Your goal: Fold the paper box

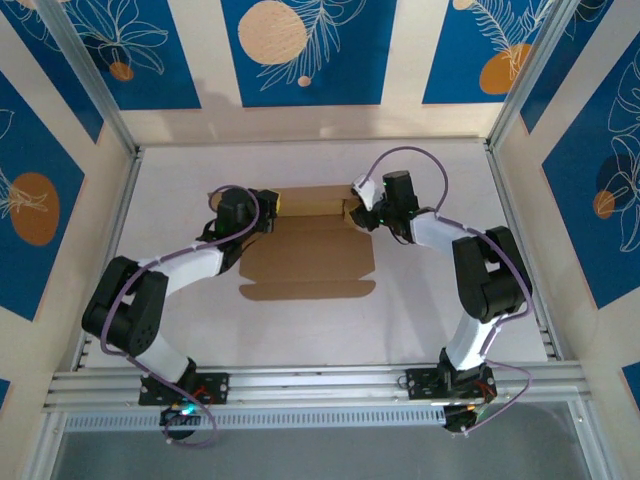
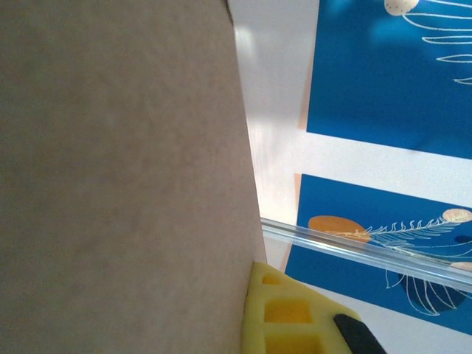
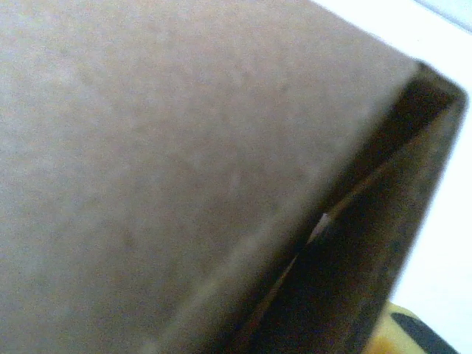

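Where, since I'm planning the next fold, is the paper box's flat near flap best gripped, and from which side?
Probably its free long edge, from the arm-base side: the paper box lies open with that flap flat on the table, edge unobstructed, while the left gripper and right gripper sit at the far wall's ends.

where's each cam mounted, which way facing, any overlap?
Top external: above, behind the bases, looking down on the table; both arms, left gripper and right gripper at the paper box's far edge.
Left wrist: beside the paper box's wall, facing blue wall panels; one yellow finger.
Right wrist: close on a box corner; yellow fingertip.
Shared: all see the paper box.
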Controlling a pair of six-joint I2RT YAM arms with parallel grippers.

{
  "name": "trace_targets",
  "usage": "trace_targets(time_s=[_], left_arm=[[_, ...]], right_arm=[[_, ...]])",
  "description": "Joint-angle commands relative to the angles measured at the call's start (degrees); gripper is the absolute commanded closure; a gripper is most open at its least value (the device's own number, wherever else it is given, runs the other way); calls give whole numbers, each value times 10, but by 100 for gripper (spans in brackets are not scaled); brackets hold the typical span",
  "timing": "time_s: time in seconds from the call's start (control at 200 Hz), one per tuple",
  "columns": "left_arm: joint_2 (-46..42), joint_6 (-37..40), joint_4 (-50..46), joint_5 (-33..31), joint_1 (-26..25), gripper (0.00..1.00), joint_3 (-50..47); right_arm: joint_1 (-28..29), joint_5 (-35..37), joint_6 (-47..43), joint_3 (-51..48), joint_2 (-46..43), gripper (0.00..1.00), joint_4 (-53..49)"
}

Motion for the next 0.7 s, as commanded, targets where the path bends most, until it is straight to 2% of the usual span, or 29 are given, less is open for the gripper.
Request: trace_targets(time_s=[0.0, 0.23, 0.49, 0.695], left_arm=[[-15, 5, -84, 126, -25, 100, -26], [-60, -18, -128, 102, -34, 100, -19], [-128, -34, -213, 58, -57, 100, -13], [-137, -61, -234, 45, -72, 100, -8]], right_arm=[[10, 66, 56, 31, 9, 76, 26], [49, 198, 76, 19, 8, 77, 25], [58, 283, 110, 31, 12, 80, 1], [72, 353, 135, 58, 33, 81, -26]])
